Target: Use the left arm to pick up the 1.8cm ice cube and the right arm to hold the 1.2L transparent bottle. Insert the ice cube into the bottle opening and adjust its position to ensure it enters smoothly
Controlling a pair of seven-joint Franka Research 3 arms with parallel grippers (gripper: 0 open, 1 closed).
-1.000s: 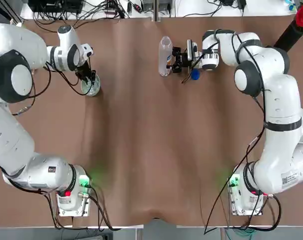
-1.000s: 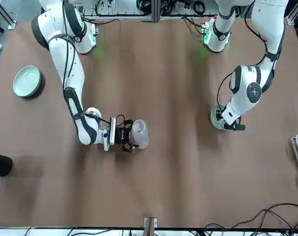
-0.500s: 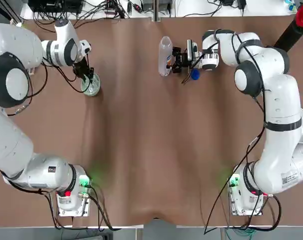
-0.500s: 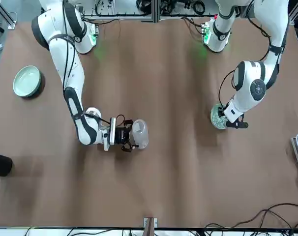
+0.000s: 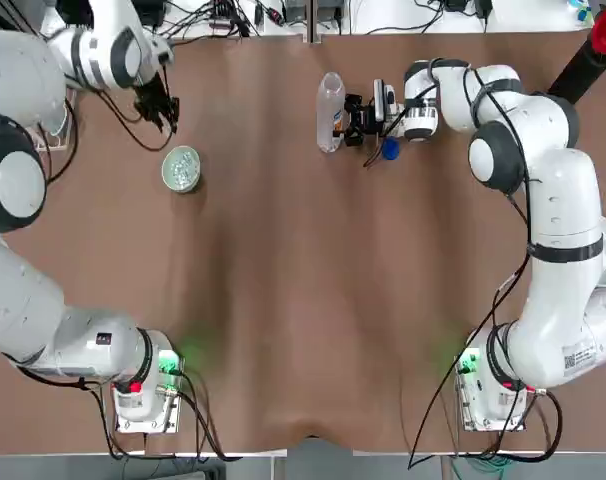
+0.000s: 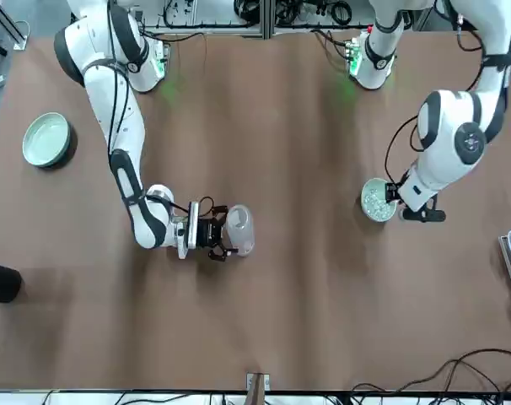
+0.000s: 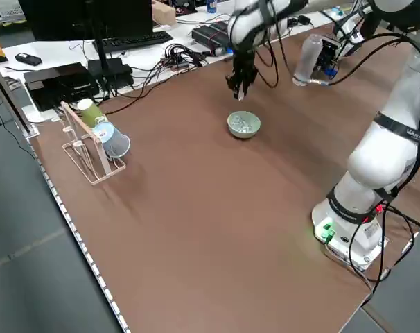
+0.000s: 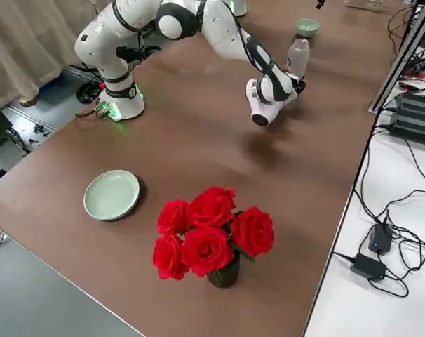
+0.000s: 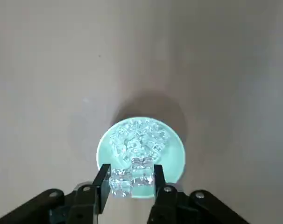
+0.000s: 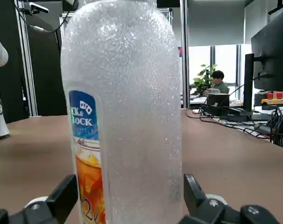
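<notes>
Left gripper (image 9: 131, 179) is pinched on an ice cube (image 9: 142, 173), lifted above the dish (image 9: 172, 161). The bottle (image 5: 330, 112) stands upright well off toward the robot's right, opening (image 5: 331, 82) facing up, right gripper (image 5: 355, 118) clamped round its body

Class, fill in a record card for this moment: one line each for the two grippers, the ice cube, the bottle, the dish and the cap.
left gripper: in the air just beyond the dish, shut on an ice cube
ice cube: clamped between the left fingers; a second cube seems to sit beside it
dish: pale green, on the table, heaped with more cubes
right gripper: low at the table, fingers on both sides of the bottle
bottle: clear, upright, no cap on it
blue cap: on the table beside the right gripper
</notes>
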